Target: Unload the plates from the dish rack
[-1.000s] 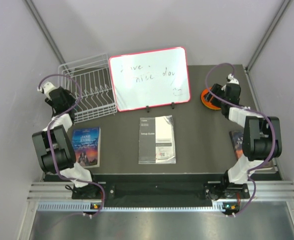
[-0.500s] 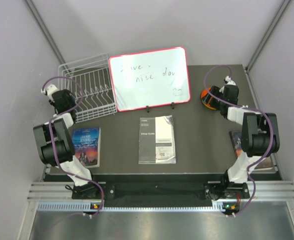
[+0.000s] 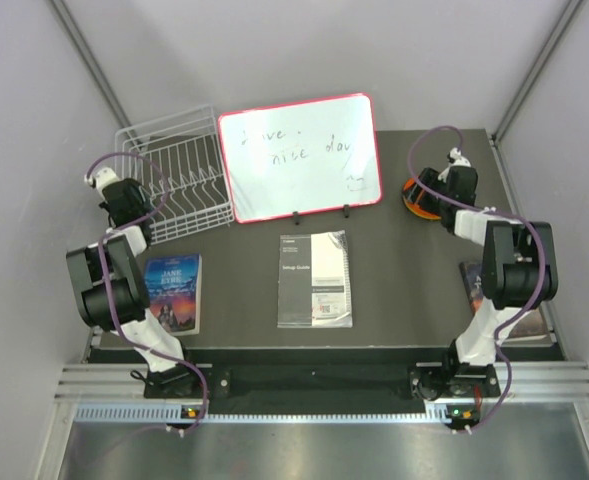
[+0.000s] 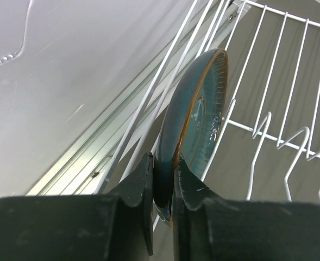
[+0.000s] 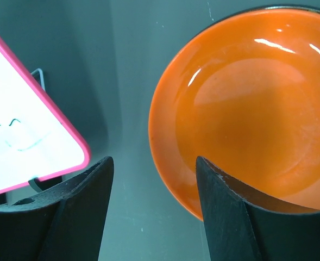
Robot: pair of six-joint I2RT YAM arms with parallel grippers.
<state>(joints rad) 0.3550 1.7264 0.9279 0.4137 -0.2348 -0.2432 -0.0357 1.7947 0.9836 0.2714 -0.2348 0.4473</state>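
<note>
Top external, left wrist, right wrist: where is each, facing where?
Top external: overhead, facing down at the table; left arm, right arm show.
Left wrist: wrist-mounted, faces along the left pincer, shut on the teal plate in the dish rack.
Right wrist: wrist-mounted, faces down past the open right pincer at the orange plate.
Shared: top and right wrist show the whiteboard.

Both arms built alike. Left arm (image 3: 107, 290) and right arm (image 3: 519, 270): chunky black motor housings joined by white links, each on a black base at the rail. Left purple cable (image 3: 119, 153) loops off the wrist end by a small white connector — right purple cable (image 3: 415, 150) does the same, w/ more purple trailing down near the bases. Left gripper (image 4: 162, 176): matte black, angular fingers (image 4: 140, 190), pale scuffs on inner edges. Right gripper (image 5: 154, 160): black wedge-shaped fingers (image 5: 81, 206), smooth finish.
</note>
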